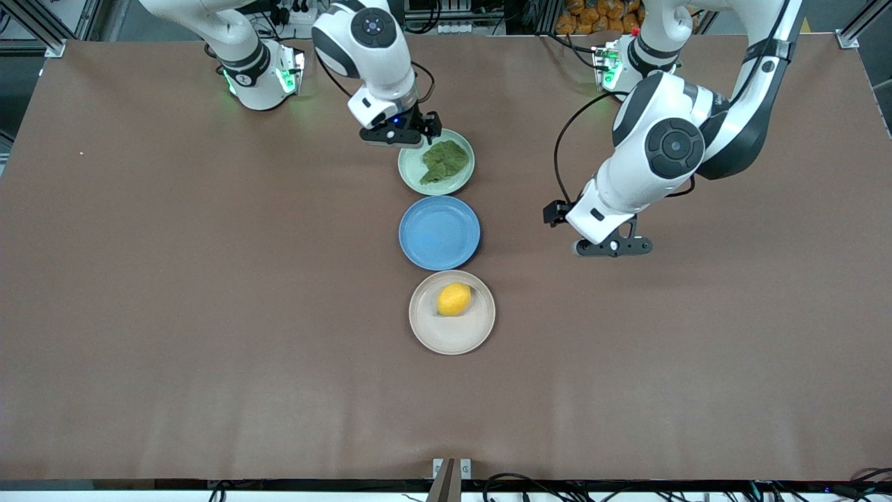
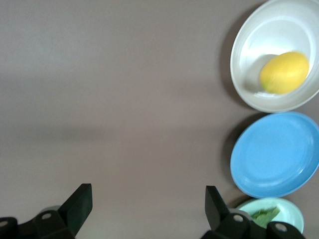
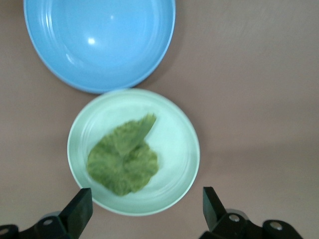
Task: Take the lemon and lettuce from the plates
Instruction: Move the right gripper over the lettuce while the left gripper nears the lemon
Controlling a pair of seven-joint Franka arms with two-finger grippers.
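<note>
Front view: three round plates line the middle of the brown table [image 1: 174,279]. At upper centre sits the pale mint-green plate [image 1: 460,183] holding the wrinkly dark-green lettuce leaf [image 1: 444,161]; below it is the empty blue plate [image 1: 439,232], and lowest the beige-cream plate [image 1: 453,331] carrying the small bright-yellow lemon [image 1: 454,299]. The right gripper [image 1: 401,132] hangs over the mint plate's upper edge; the left gripper [image 1: 613,245] hovers over bare table at centre right, level with the blue plate. No writing can be read on anything.

Left wrist view: the left gripper's [image 2: 144,209] black fingers [image 2: 79,201] stand spread at the lower edge, grasping nothing. The lemon [image 2: 284,72] rests in the cream plate [image 2: 249,64] at upper right, the blue plate [image 2: 276,154] below it, the mint plate [image 2: 291,211] in the lower right corner.

Right wrist view: the right gripper's [image 3: 144,209] fingers [image 3: 79,204] are released wide at the bottom, straddling the mint plate [image 3: 174,149] with the lettuce [image 3: 124,159] in it. The blue plate [image 3: 99,40] fills the upper left.
</note>
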